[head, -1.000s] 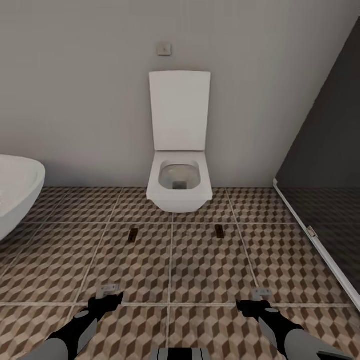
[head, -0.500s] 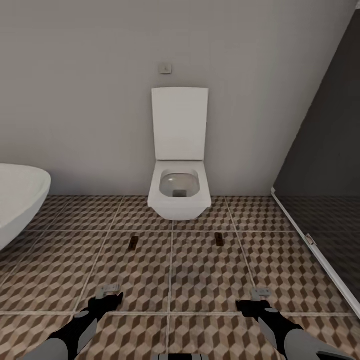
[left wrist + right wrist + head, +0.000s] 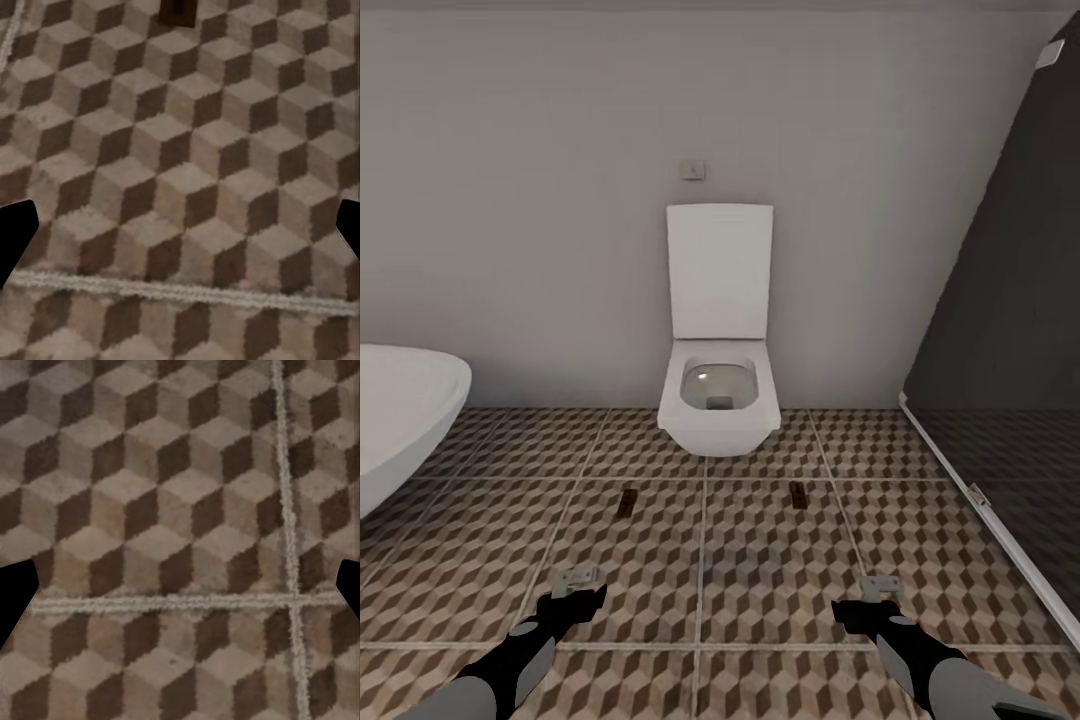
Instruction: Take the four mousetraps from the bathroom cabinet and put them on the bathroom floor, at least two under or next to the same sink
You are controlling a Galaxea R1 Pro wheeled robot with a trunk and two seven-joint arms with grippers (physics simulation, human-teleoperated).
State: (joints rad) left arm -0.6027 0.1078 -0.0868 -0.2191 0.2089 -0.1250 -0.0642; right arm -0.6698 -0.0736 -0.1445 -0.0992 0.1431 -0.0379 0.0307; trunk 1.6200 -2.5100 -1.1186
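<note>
The robot has backed away, so the camera sees more of the room. The toilet (image 3: 719,330) looks smaller and farther off, more of the white basin (image 3: 400,425) shows, and more bathroom wall too.

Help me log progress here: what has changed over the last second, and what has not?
The whole picture has slid downward and the toilet looks a bit smaller, so the camera moved up or back, not the things. Nothing was grasped or released. The two mousetraps lie where they did on the bathroom floor, in front of the toilet. The left gripper and right gripper hang open and empty above the tiles as before.
</note>
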